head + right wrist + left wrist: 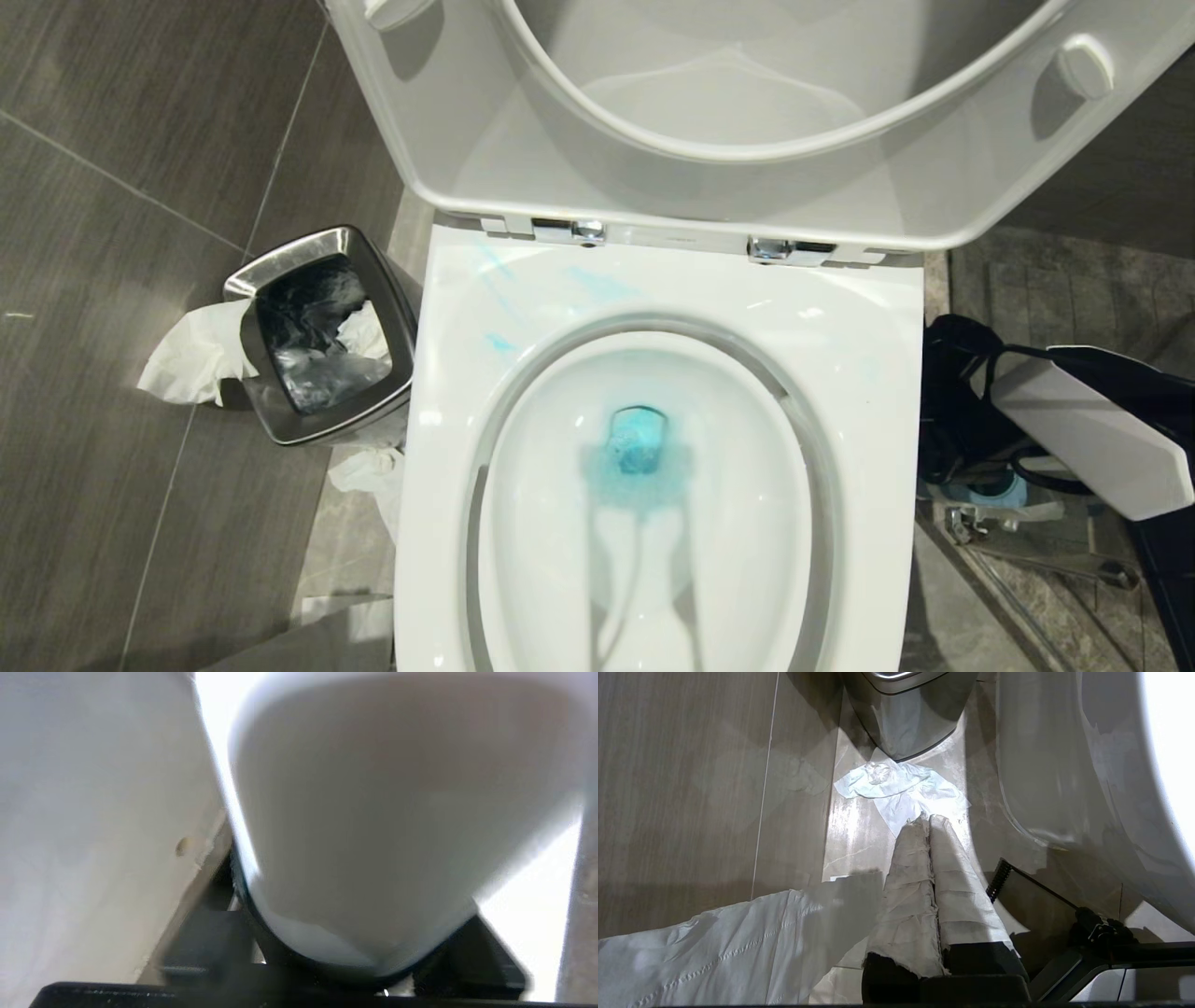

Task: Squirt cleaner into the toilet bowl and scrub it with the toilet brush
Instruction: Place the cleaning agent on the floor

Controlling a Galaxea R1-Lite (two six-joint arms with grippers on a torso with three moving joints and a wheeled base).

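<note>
— Two grippers, then; where are they?

— Left gripper (928,817) hangs low over the floor tiles (691,788), just beside the bowl's outer wall. Its cloth-wrapped fingers (910,868) are pressed together, with nothing between them. A crumpled tissue (901,788) lies on the floor just ahead of the tips, and the bin (906,714) stands beyond that.

— And the right one?

— Right arm (1083,439) is down beside the bowl (840,373), on its far side from the bin. Right gripper (359,961) has a blurred, rounded white shape close against it — what that shape is, I can't tell, nor whether the gripper is clamped on it.

— Where's the cleaner?

— Well away from both grippers — thin blue smears of cleaner (499,343) on the bowl's rim near the hinges (569,231), on the bin's side, and a blue tint in the water at the drain. Seat and lid (934,187) stand raised behind.
</note>
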